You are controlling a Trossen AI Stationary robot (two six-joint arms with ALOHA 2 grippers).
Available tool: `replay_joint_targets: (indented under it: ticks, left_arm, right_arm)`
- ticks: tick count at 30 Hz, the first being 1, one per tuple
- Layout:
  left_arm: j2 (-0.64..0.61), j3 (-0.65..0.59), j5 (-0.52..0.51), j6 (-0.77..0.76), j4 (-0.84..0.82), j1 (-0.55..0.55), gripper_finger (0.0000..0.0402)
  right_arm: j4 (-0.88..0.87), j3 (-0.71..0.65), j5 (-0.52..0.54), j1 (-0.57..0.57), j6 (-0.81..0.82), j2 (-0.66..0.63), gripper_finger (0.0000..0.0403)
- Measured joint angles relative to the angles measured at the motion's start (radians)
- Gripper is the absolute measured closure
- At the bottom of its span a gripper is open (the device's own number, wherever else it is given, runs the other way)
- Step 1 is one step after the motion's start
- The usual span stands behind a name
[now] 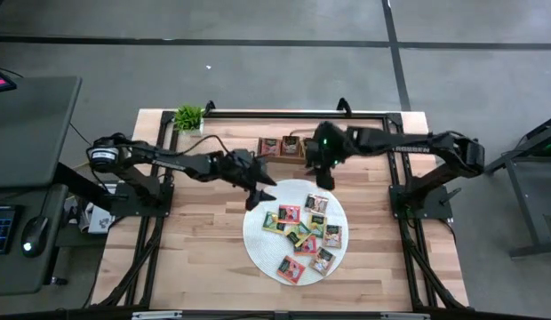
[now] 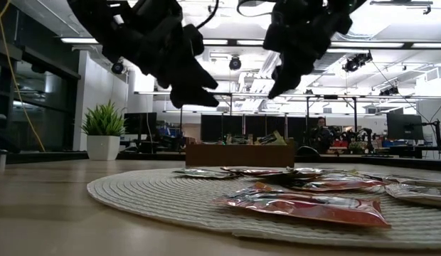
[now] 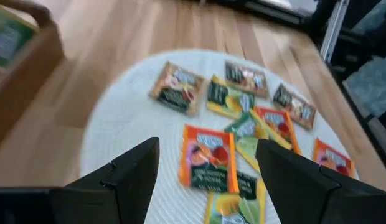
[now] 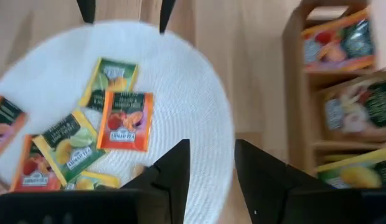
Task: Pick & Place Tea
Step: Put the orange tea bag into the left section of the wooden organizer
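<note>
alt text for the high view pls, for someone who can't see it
Seen from above, two dark robot arms meet over a wooden table: the left claw hangs open at the edge of a round white mat strewn with tea packets, the right claw between the mat and a wooden tray that holds more packets.

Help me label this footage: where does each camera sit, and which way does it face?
High: overhead, straight down on round white woven mat; both arms show.
Low: table height, level across mat; both grippers hang above.
Left wrist: over foil tea packets; open left gripper.
Right wrist: toward brown wooden tray; right gripper.
All share the mat.
</note>
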Motion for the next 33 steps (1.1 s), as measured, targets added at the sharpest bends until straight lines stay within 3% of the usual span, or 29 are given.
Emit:
replay_joint_targets:
  ticks: [4, 11, 17, 23, 27, 29, 33]
  left_arm:
    - [0.022, 0.0, -0.02, -0.001, 0.004, -0.05, 0.0136]
    - [0.08, 0.0, 0.0, -0.098, 0.004, -0.1, 0.0136]
    - [0.1, 0.0, 0.033, -0.381, 0.003, -0.096, 0.0136]
    - [0.11, 0.001, 0.048, -0.546, 0.01, -0.097, 0.0136]
    - [0.154, -0.002, 0.082, -0.632, 0.031, -0.072, 0.0136]
    - [0.168, 0.001, 0.14, -0.696, 0.105, -0.057, 0.0136]
    - [0.217, -0.001, 0.15, -0.815, 0.205, -0.051, 0.0136]
  right_arm:
    - [0.125, -0.094, 0.039, 0.085, 0.096, 0.0, 0.0308]
    - [0.396, -0.247, 0.132, 0.234, 0.282, 0.0, 0.0396]
    - [0.478, -0.283, 0.26, 0.333, 0.384, 0.0, 0.04]
    - [0.477, -0.282, 0.343, 0.391, 0.44, 0.019, 0.0401]
    - [0.483, -0.279, 0.344, 0.412, 0.448, 0.075, 0.0402]
    - [0.486, -0.279, 0.343, 0.422, 0.451, 0.102, 0.0402]
    - [0.488, -0.279, 0.355, 0.433, 0.445, 0.131, 0.0402]
